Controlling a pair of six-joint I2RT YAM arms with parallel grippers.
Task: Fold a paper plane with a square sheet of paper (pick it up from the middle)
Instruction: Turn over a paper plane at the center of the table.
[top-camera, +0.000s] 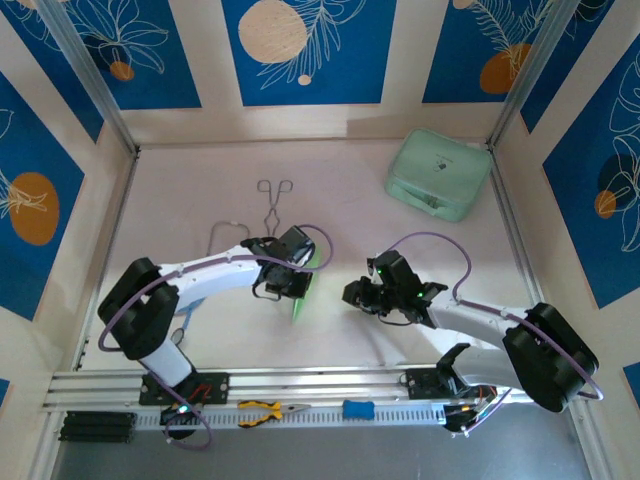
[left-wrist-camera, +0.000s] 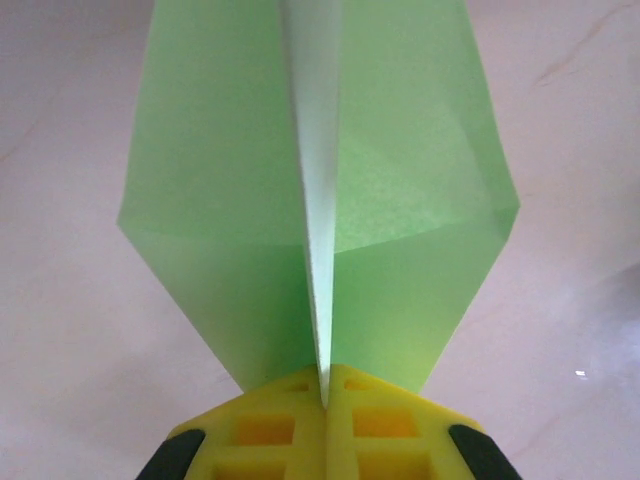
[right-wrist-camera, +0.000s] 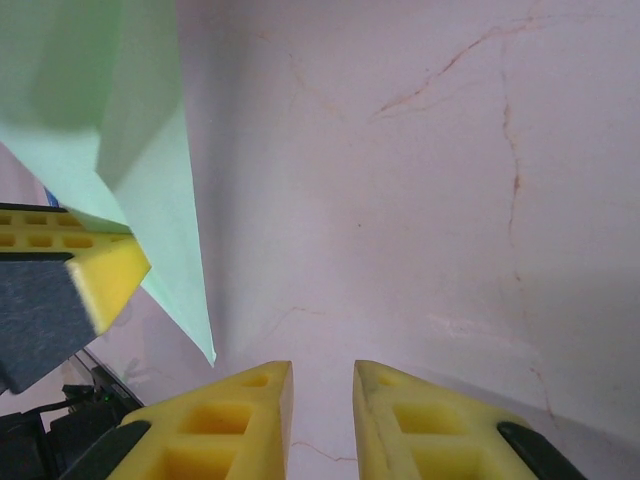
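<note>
Two arms work over a pale pink, veined tabletop (top-camera: 180, 190). All positions are given against the metal tongs.

1. Metal tongs (top-camera: 272, 205): slim grey wire tongs with scissor-style loop handles, lying flat with the loops on the side away from the arm bases.

2. Paper plane (top-camera: 299, 302): a slim, pointed dart of light-green folded paper with a pale centre ridge. It sits just on the base side of the tongs' tips, its point toward the bases. In the left wrist view the plane (left-wrist-camera: 400, 250) shows its ridge standing upright between two spread wings. In the right wrist view its pointed end (right-wrist-camera: 170, 250) sits at the left. Whether it touches the tabletop cannot be told.

3. Left gripper (top-camera: 296, 268): two yellow-padded fingers, just on the base side of the tongs' tips. It is clamped tight on the plane's centre ridge, with the pads (left-wrist-camera: 270, 430) pressed together and paper pinched between them.

4. Right gripper (top-camera: 358, 293): to the right of the tongs and nearer the bases. Its yellow fingers (right-wrist-camera: 240, 420) stand a narrow gap apart, released, with bare tabletop showing through the gap.

5. Mint-green case (top-camera: 438, 175): bulky, with rounded corners, well to the right of the tongs.

6. Yellow-handled pliers (top-camera: 265, 410): on the aluminium rail, well toward the bases from the tongs.
</note>
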